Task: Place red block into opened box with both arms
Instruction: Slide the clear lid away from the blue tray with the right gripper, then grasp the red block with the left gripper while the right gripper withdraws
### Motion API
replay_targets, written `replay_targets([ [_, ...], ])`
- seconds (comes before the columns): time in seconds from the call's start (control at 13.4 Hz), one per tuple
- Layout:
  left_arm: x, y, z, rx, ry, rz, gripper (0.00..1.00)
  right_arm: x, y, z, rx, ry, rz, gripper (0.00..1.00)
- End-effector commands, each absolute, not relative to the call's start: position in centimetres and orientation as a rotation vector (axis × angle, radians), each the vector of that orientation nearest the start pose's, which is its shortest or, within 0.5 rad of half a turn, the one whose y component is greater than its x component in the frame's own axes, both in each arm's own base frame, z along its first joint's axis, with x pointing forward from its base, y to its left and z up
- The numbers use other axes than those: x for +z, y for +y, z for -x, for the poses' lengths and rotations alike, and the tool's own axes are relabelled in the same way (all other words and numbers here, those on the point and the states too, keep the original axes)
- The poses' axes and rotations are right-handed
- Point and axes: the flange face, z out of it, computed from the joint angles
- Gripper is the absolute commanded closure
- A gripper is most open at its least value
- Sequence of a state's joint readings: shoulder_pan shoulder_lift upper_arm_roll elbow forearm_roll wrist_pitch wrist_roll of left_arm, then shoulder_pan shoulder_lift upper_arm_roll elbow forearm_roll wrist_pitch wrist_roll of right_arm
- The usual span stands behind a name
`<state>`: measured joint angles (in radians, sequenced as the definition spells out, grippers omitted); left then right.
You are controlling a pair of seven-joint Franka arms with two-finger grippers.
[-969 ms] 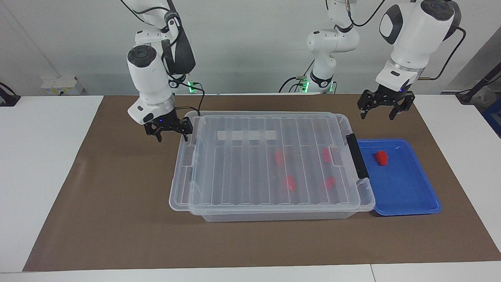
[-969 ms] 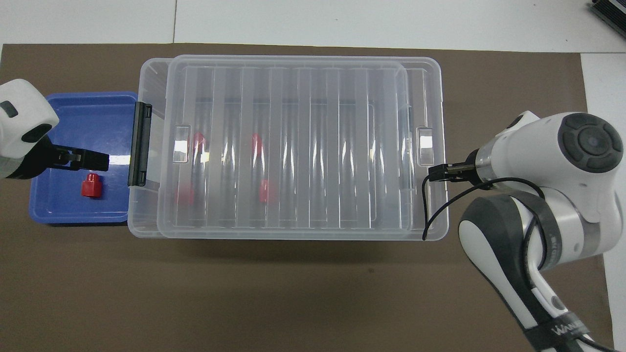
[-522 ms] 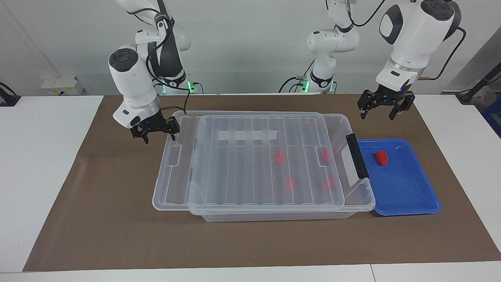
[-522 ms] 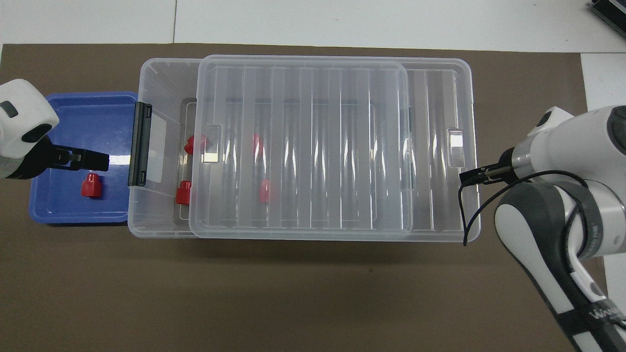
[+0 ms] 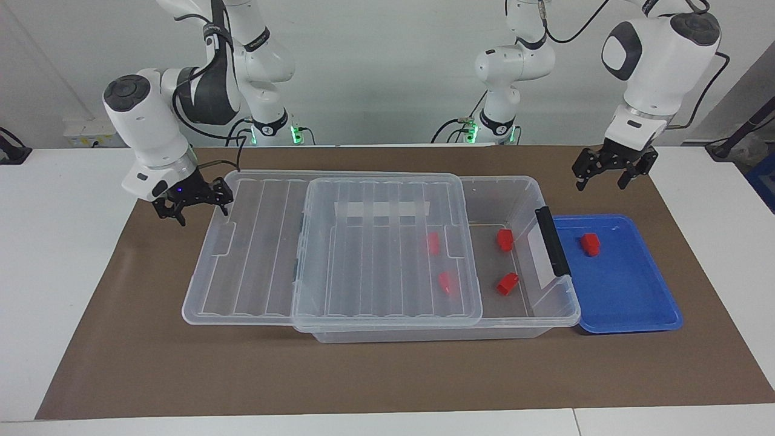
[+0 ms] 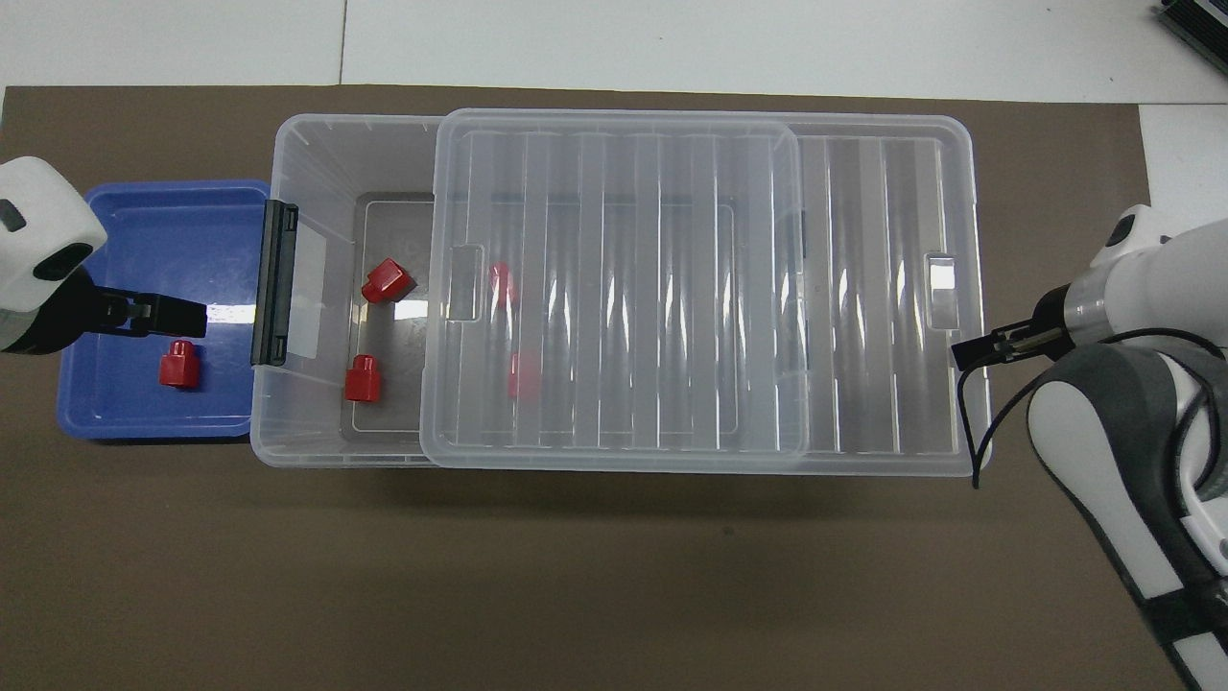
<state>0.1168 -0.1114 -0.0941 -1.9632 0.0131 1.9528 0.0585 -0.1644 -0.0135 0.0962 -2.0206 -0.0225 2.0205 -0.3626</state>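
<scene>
One red block lies in the blue tray. The clear box stands beside it, its ribbed lid slid partway off toward the right arm's end. Two red blocks lie uncovered in the box's open end, and two more show through the lid. My right gripper is open at the lid's overhanging end rim. My left gripper hangs open above the tray, apart from the block.
A black bar handle closes the box's end next to the tray. Everything rests on a brown mat, with white tabletop at both ends. The lid sticks out well past the box toward the right arm's end.
The right gripper moved toward its own end of the table and the lid slid with it, uncovering the box's handle end and two blocks. The left gripper shifted slightly.
</scene>
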Motion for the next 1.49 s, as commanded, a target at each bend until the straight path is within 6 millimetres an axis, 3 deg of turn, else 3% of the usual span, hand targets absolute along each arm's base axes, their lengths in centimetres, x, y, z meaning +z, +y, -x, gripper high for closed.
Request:
replay_targets([
  [0.0,46.8,3.0,-54.8,-0.169,0.04,3.107,0.0,45.9,-5.2,-54.4,-0.028,-0.518,3.121,0.0],
  [0.22,41.0,4.9,-54.8,-0.18,0.208,3.094,0.0,45.8,-5.2,-54.4,-0.024,-0.518,3.12,0.0],
  [0.3,38.9,6.7,-54.6,-0.165,0.217,3.095,0.0,45.8,-5.5,-54.3,-0.025,-0.512,3.123,0.0],
  [0.52,33.3,9.8,-54.6,-0.114,0.16,3.115,0.0,45.9,-6.2,-54.3,-0.027,-0.493,3.126,0.0],
  [0.67,32.0,10.8,-54.1,-0.101,0.148,3.119,0.0,45.8,-6.2,-54.3,-0.025,-0.471,3.129,0.0],
  [0.97,30.4,9.8,-54.0,-0.071,0.244,3.119,0.0,47.8,-5.6,-55.3,-0.094,-0.37,3.148,0.0],
  [1.04,30.3,9.8,-54.0,-0.072,0.24,3.121,0.08,48.4,-5.3,-55.5,-0.112,-0.304,3.155,0.0],
  [1.19,30.3,9.9,-54.0,-0.071,0.237,3.12,0.84,49.6,-3.2,-55.9,-0.143,-0.252,3.158,0.0],
  [1.27,30.3,10.0,-54.0,-0.069,0.233,3.122,1.0,50.0,-2.5,-56.0,-0.149,-0.216,3.158,0.0],
  [1.42,30.4,10.4,-54.0,-0.064,0.22,3.122,1.0,51.0,0.0,-56.2,-0.178,-0.145,3.156,0.0],
])
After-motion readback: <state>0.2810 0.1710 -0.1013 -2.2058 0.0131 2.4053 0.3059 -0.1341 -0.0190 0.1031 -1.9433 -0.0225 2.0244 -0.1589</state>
